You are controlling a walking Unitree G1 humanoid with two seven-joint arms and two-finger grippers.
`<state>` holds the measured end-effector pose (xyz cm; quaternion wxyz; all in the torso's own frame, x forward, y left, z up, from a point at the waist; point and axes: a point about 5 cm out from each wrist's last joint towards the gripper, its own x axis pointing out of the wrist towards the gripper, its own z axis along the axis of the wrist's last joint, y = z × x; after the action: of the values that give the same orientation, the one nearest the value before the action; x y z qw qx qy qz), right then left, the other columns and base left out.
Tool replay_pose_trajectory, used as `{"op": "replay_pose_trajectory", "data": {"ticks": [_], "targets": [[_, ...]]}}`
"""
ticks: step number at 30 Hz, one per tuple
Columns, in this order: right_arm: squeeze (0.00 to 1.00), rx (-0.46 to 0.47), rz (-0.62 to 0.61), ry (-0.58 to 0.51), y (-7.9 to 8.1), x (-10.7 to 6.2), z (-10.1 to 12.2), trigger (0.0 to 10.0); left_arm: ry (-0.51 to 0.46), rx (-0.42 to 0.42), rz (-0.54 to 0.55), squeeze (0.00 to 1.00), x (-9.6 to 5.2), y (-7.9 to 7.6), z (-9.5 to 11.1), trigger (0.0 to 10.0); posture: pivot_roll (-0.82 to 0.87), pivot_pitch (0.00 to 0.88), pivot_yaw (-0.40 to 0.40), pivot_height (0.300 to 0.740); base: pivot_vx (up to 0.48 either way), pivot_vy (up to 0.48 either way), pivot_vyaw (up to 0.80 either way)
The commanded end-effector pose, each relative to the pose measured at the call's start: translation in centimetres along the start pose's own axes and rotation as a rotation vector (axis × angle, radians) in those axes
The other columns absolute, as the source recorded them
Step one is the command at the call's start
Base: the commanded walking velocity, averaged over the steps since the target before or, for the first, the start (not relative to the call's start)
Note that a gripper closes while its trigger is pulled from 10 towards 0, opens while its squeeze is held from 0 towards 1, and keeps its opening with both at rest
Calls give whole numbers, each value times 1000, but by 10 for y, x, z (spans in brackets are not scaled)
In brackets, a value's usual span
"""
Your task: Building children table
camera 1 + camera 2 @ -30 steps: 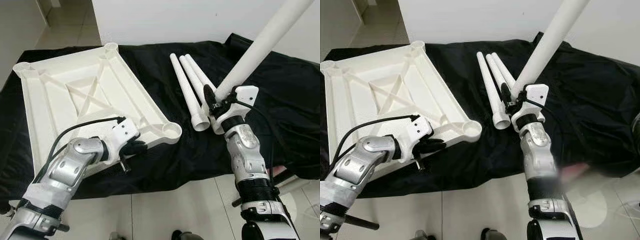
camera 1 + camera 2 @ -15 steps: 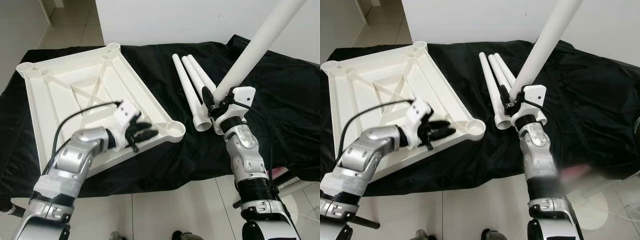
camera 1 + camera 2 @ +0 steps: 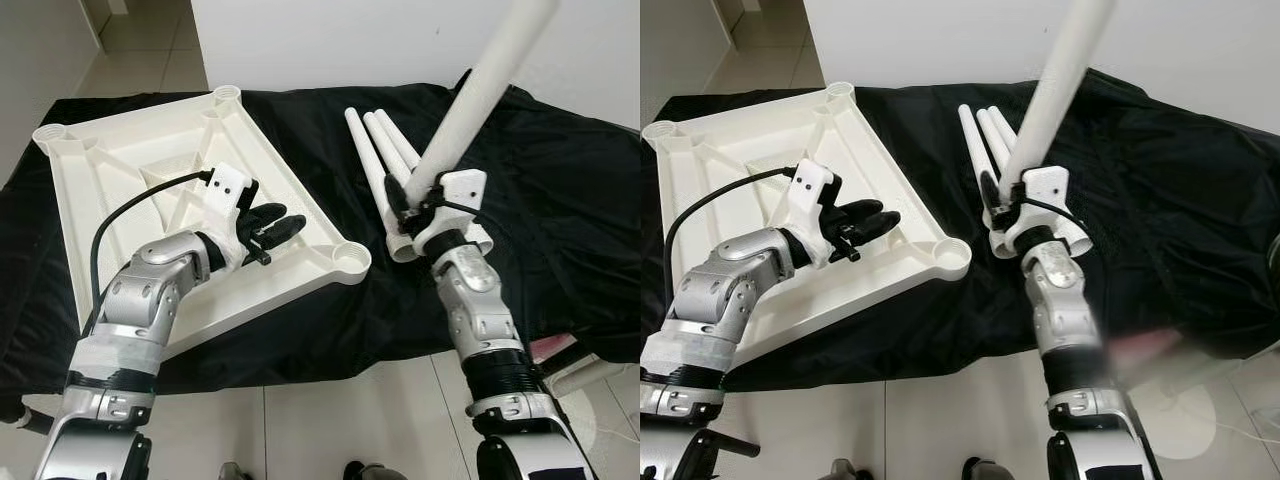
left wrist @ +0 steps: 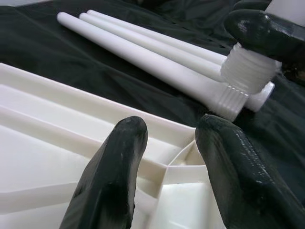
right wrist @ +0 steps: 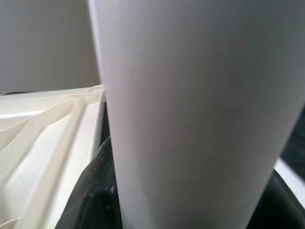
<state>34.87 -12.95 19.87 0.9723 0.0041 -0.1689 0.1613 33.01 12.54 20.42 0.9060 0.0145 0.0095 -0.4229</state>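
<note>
A white tabletop [image 3: 150, 170] lies upside down on a black cloth [image 3: 560, 200], ribbed underside up, with round sockets at its corners. The near right corner socket [image 3: 350, 258] sits at the edge nearest the robot.

The left gripper [image 3: 272, 228] hovers over the tabletop's near right portion, just short of that socket. Its fingers [image 4: 112, 176] are parted with nothing between them; in the left wrist view they frame the tabletop's rim and an inner rib junction.

The right gripper [image 3: 400, 205] is closed around a white table leg [image 3: 470, 105], gripping it near its threaded lower end [image 4: 243, 67]. The leg stands steeply tilted, its upper part running out of the top of the picture. The held end is above the cloth, to the right of the corner socket and apart from it.

Three more legs [image 3: 375, 165] lie side by side on the cloth, just beside the tabletop's right edge, directly behind the right gripper.
</note>
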Motion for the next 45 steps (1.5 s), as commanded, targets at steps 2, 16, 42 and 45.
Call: {"op": "replay_pose_trajectory", "data": {"ticks": [2, 16, 42, 45], "targets": [[0, -6, 90, 22, 18, 3, -6, 10000, -2, 22, 20, 0, -3, -3, -6, 10000, -40, 78, -21, 740, 0, 0, 0], [0, -9, 295, 141, 52, 3, -37, 10000, 55, 42, 30, 0, -14, -7, -23, 10000, -12, 74, -46, 740, 0, 0, 0], [0, -27, 190, 214, 21, -23, -58, 10000, 55, 81, -48, 0, -23, -22, -29, 10000, -31, 94, -29, 740, 0, 0, 0], [0, -41, 225, 212, 23, -25, -59, 10000, 55, 82, -49, 0, -22, -22, -28, 10000, -30, 93, -27, 740, 0, 0, 0]]}}
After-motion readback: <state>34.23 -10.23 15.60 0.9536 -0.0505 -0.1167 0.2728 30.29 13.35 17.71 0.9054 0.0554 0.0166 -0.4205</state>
